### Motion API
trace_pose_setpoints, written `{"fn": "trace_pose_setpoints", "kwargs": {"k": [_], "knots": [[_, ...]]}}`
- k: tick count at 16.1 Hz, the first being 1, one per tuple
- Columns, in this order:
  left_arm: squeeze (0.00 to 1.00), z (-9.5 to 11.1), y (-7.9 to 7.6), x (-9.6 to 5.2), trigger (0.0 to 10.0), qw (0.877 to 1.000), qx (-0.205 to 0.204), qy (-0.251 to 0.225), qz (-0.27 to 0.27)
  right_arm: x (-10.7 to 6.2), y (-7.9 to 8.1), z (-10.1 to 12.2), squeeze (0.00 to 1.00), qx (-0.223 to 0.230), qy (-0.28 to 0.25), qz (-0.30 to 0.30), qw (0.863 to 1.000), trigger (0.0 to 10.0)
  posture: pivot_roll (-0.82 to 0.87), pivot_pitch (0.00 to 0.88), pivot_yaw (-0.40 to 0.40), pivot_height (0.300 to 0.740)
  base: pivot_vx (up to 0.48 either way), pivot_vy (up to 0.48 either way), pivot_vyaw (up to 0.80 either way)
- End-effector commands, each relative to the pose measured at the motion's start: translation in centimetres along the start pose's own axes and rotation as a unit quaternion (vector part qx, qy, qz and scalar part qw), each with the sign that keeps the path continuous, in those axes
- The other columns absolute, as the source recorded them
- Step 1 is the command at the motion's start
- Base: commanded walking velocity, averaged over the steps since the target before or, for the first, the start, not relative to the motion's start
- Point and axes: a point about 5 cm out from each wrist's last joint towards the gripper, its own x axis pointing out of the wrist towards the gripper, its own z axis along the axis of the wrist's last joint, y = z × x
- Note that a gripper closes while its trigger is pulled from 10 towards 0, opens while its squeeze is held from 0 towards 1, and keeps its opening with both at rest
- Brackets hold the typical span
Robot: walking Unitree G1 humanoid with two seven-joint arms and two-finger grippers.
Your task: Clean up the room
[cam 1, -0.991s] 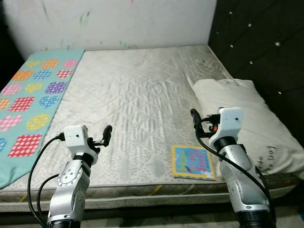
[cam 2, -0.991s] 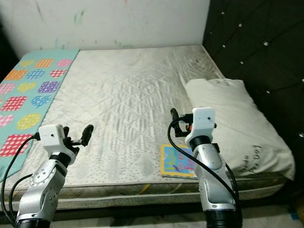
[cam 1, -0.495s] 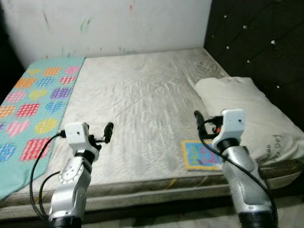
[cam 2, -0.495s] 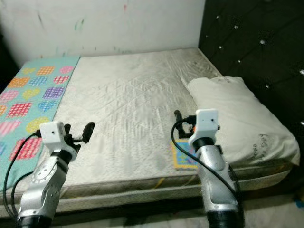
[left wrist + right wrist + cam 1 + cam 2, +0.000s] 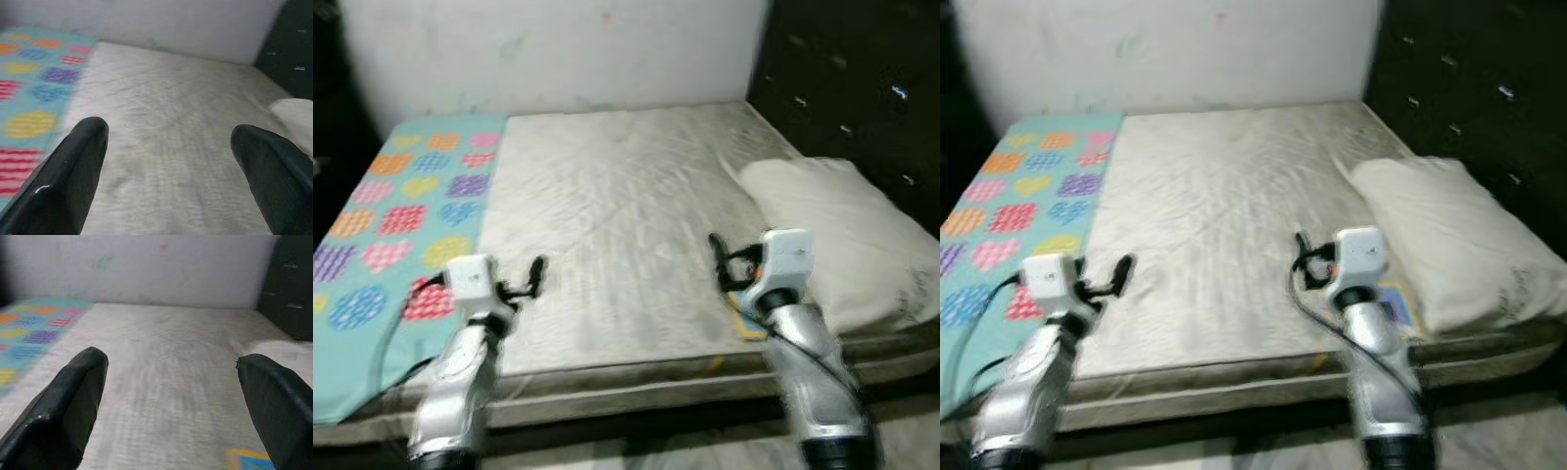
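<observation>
I am looking down over a bare, quilted mattress [image 5: 607,215] set against a pale, marked wall [image 5: 558,49], and the head views are smeared with blur. A turquoise blanket [image 5: 401,215] printed with coloured hearts and checked patches covers the mattress's left side. A cream pillow [image 5: 832,235] lies along the right side beside the dark tufted headboard [image 5: 862,88]; there is dark handwriting near its lower corner, too blurred for me to read. A colourful children's book [image 5: 1398,305] with a yellow border and blue cover lies flat on the mattress near the front edge, close beside the pillow and largely hidden behind my right arm; any lettering on its cover is illegible here. My left pincer [image 5: 176,161] is held above the front of the mattress, near the blanket's edge, its two black fingers [image 5: 73,166] spread wide with nothing between them. My right pincer [image 5: 176,396] is raised over the mattress just above the book, also spread wide and empty; a corner of the book shows below it in the right wrist view.
</observation>
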Motion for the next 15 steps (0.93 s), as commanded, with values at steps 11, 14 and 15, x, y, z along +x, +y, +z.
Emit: {"fn": "trace_pose_setpoints", "kwargs": {"k": [11,14,15], "knots": [[0.0,0.51,-0.93,-0.21,10.0,0.999,0.003,-0.02,-0.04,-0.25,-0.63,-0.09,0.0,-0.011,0.004,-0.006,1.0,10.0,-0.2,0.0,0.025,0.74,0.272,0.0,0.0],[0.0,0.53,-0.89,-0.16,10.0,0.999,0.005,-0.019,-0.042,-0.28,-0.74,-0.16,0.0,-0.012,0.004,-0.009,1.0,10.0,-0.2,0.0,0.03,0.74,0.412,0.0,0.0],[0.0,0.55,-0.91,-0.1,10.0,0.999,0.005,-0.019,-0.042,-0.26,-0.76,-0.18,0.0,-0.012,0.005,-0.01,1.0,10.0,-0.2,0.0,0.03,0.74,0.409,0.0,0.0]]}}
